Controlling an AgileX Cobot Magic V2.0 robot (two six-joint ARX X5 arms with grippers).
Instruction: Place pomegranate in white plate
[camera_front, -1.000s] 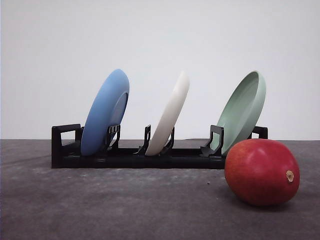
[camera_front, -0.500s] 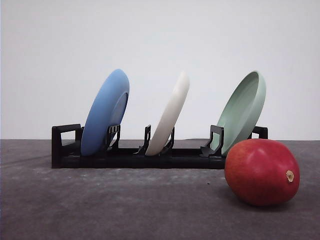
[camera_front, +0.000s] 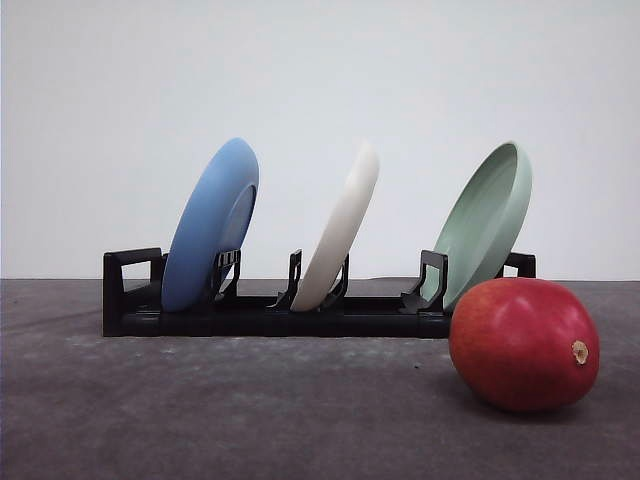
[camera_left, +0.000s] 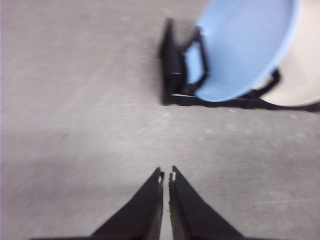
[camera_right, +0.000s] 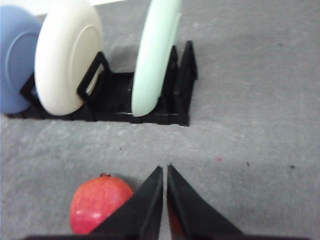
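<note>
The red pomegranate (camera_front: 524, 344) lies on the dark table at the front right, its tan nub facing right. In the right wrist view the pomegranate (camera_right: 99, 204) sits just beside my right gripper (camera_right: 165, 171), whose fingers are shut with nothing between them. The white plate (camera_front: 340, 232) stands on edge in the middle slot of the black rack (camera_front: 260, 315); the white plate (camera_right: 67, 65) also appears in the right wrist view. My left gripper (camera_left: 166, 175) is shut and empty over bare table near the rack's blue-plate end.
A blue plate (camera_front: 210, 225) leans in the rack's left slot and a pale green plate (camera_front: 487, 222) in its right slot, just behind the fruit. A plain white wall rises behind the table (camera_front: 250, 410).
</note>
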